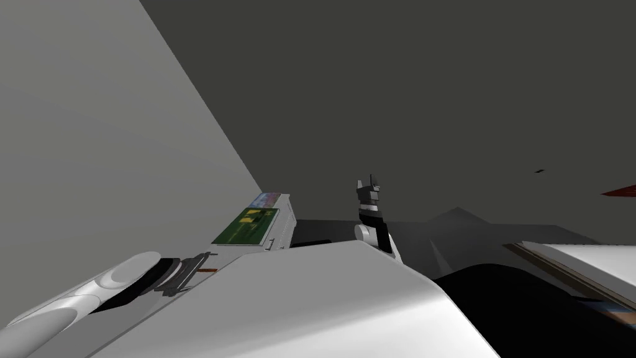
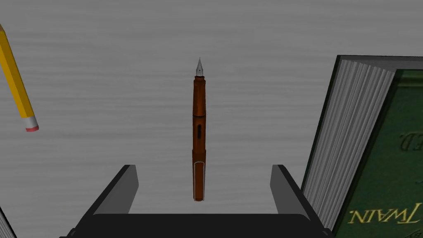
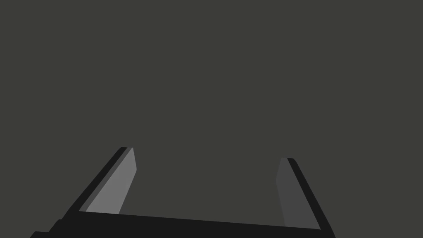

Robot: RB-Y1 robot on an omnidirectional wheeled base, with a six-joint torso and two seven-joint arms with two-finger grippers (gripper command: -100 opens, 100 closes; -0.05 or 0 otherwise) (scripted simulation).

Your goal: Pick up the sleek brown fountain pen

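Note:
The brown fountain pen (image 2: 199, 132) lies flat on a grey tabletop (image 2: 256, 62), its silver nib pointing away from my hand. My left gripper (image 2: 204, 167) hangs open just above it, one finger on each side of the pen's capped end and neither touching it. In the head view the left gripper (image 1: 197, 268) sits low beside my chest, with a sliver of the pen (image 1: 209, 271) showing at its tip. My right gripper (image 1: 371, 181) is held up in front of a dark wall, and its fingers (image 3: 124, 182) stand open with nothing between them.
A thick green book (image 2: 384, 165) lies close beside one left finger, its page edge facing the pen. A yellow pencil (image 2: 16, 91) with a pink eraser lies on the pen's other side. The green book (image 1: 248, 227) and another book (image 1: 264, 199) lie along the light wall.

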